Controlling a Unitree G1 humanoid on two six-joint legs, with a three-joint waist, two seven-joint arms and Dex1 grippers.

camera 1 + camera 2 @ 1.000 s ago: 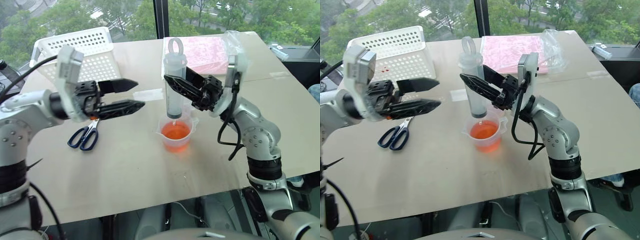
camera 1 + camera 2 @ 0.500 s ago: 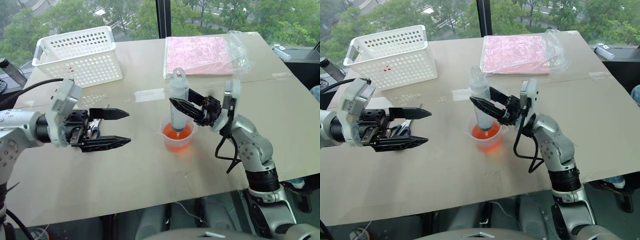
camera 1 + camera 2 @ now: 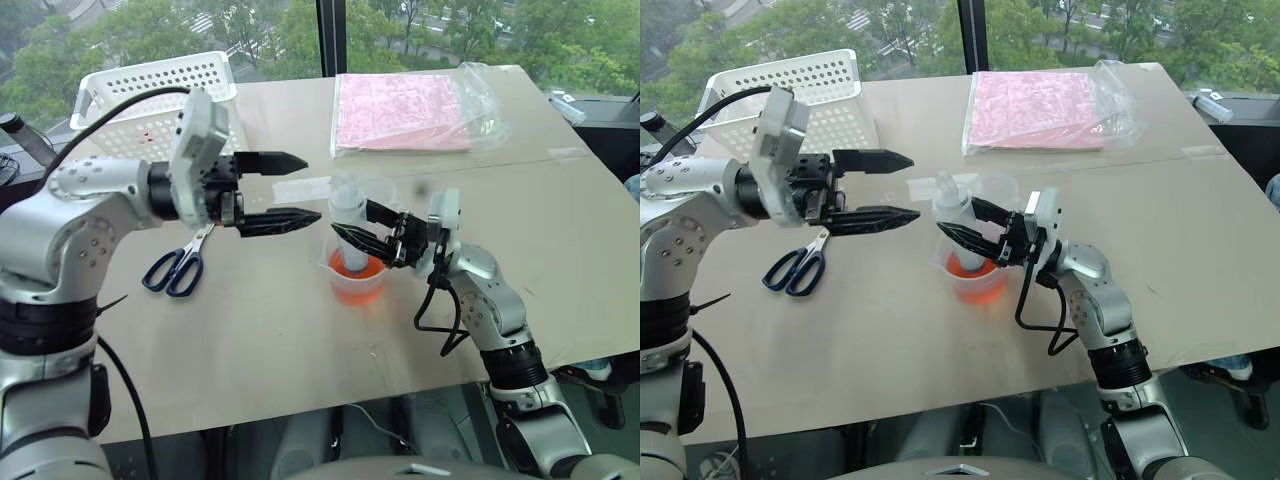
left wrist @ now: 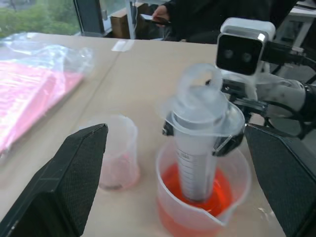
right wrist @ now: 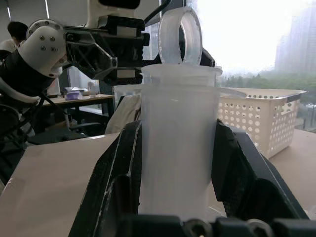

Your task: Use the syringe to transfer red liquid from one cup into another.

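The syringe (image 3: 347, 210) stands upright with its lower end in the red liquid (image 4: 218, 191) inside the larger spouted beaker (image 3: 358, 283). My right gripper (image 3: 352, 220) is shut on the syringe barrel (image 5: 177, 148), coming in from the right. My left gripper (image 3: 306, 188) is open just left of the syringe, level with its plunger ring (image 4: 199, 85) and not touching it. The smaller clear cup (image 4: 116, 153) stands close behind the beaker and looks empty.
A white perforated basket (image 3: 160, 100) sits at the back left. Blue-handled scissors (image 3: 175, 268) lie under my left arm. A pink sheet in a clear plastic bag (image 3: 405, 100) lies at the back. A person (image 4: 197, 15) is beyond the table.
My right gripper has lowered the syringe until its tip sits in the beaker. My left gripper has shifted slightly right, close to the syringe's top, still open.
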